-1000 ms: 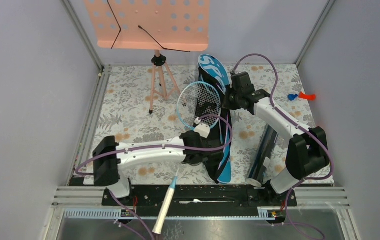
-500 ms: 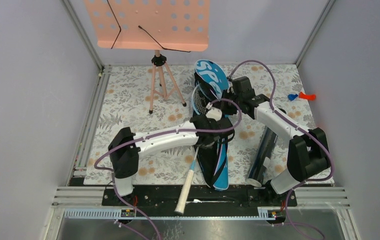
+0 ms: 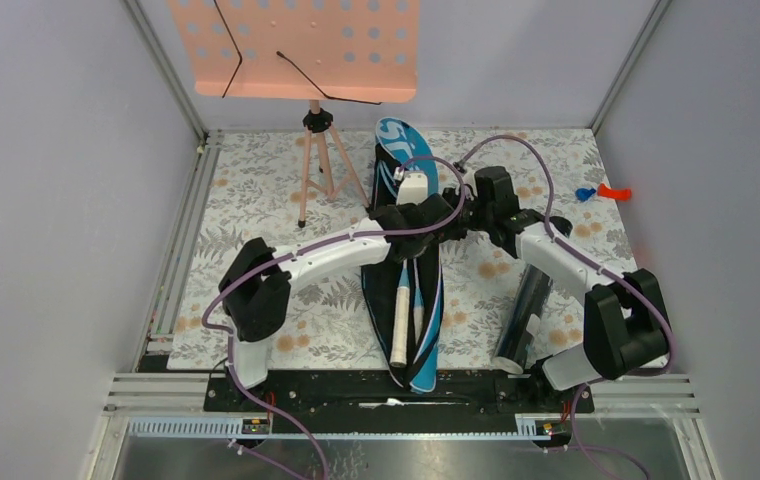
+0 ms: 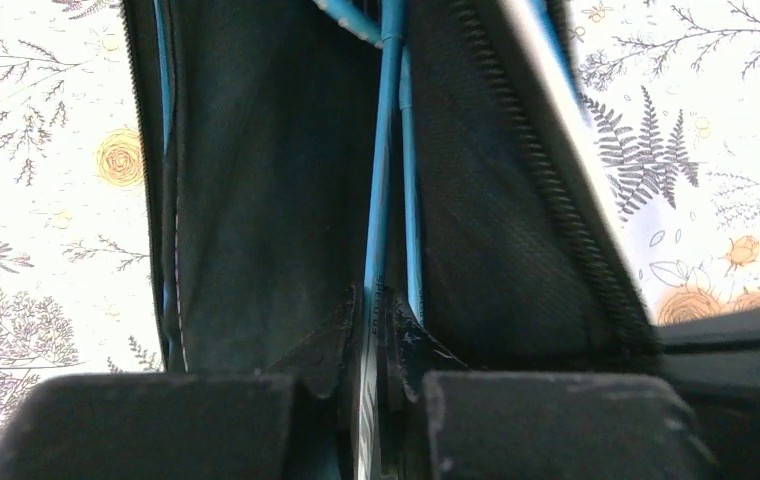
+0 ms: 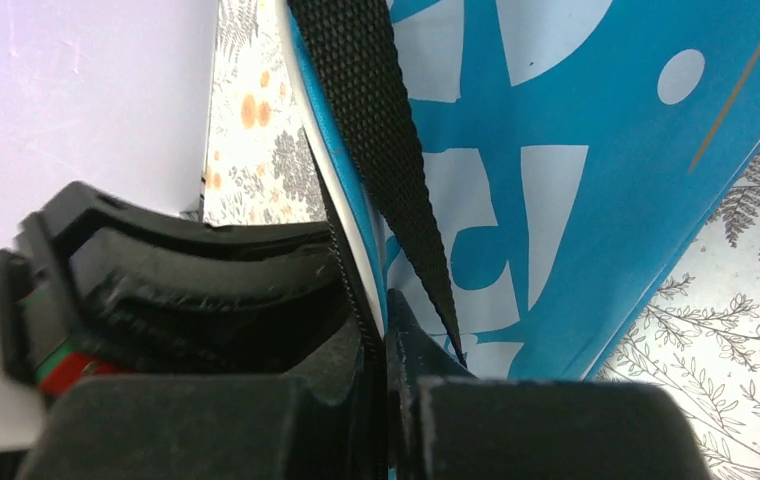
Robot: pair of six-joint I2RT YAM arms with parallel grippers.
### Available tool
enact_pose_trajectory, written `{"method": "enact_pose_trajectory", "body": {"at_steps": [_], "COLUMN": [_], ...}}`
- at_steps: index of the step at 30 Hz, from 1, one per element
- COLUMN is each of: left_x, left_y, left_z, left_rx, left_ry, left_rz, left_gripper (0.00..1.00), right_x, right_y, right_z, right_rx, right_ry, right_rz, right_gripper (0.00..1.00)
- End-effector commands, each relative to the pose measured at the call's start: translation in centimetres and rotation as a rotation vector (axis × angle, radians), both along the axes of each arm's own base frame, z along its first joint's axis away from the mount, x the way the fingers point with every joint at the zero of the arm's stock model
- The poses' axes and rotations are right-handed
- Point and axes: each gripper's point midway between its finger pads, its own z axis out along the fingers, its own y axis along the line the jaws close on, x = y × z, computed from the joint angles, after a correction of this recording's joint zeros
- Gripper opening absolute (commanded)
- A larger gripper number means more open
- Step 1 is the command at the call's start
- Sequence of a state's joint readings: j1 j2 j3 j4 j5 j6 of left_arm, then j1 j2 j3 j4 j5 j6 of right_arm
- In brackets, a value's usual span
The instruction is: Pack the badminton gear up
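The blue "SPORT" racket bag (image 3: pixel 397 137) lies open down the middle of the mat. Two light-blue rackets lie inside it, their pale handles (image 3: pixel 399 328) pointing toward me. My left gripper (image 3: pixel 434 216) is over the bag and shut on one racket's blue shaft (image 4: pixel 384 200), beside the second shaft (image 4: pixel 408 210), within the bag's black lining (image 4: pixel 256 200). My right gripper (image 3: pixel 469 206) is shut on the bag's zipper edge (image 5: pixel 361 290), next to its black strap (image 5: pixel 376 120). The long black tube (image 3: pixel 524 310) lies to the right. No shuttlecocks show.
The peach music stand (image 3: pixel 296 45) on its tripod (image 3: pixel 321 165) stands at the back left. A small red and blue item (image 3: pixel 598 192) lies by the right wall. My two grippers sit close together over the bag's upper half.
My left gripper has carried the racket from the front left up and right into the bag. The handle now lies inside the bag. The bag has swung left and straightened.
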State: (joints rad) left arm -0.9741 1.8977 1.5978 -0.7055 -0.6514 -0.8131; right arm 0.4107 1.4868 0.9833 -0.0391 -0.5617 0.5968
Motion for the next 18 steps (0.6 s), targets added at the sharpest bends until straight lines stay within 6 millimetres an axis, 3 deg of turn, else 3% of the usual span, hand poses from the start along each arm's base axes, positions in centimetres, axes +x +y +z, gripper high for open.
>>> {"method": "enact_pose_trajectory", "body": {"at_steps": [1, 6, 12, 16, 18], "left_x": [6.5, 7.8, 6.9, 6.4, 6.0], "left_y": [-0.7, -2.3, -2.4, -3.1, -2.4], "left_z": [4.1, 2.4, 0.6, 0.0, -0.5], "left_rx": [-0.187, -0.290, -0.370, -0.369, -0.329], "left_ry": [-0.280, -0.220, -0.170, -0.133, -0.130], "left_rz": [0.178, 0.197, 0.258, 0.197, 0.195], "left_gripper": [0.00, 0.00, 0.00, 0.01, 0.16], "right_x": [-4.2, -5.2, -4.1, -3.8, -3.7], "right_y": [2.1, 2.4, 2.4, 2.7, 2.6], "right_z": [5.2, 6.2, 5.5, 5.4, 5.2], "right_rx": [0.207, 0.245, 0.232, 0.248, 0.241], "right_ry": [-0.007, 0.000, 0.021, 0.037, 0.036], "right_rz": [0.165, 0.179, 0.123, 0.118, 0.110], "right_gripper": [0.00, 0.00, 0.00, 0.00, 0.00]}}
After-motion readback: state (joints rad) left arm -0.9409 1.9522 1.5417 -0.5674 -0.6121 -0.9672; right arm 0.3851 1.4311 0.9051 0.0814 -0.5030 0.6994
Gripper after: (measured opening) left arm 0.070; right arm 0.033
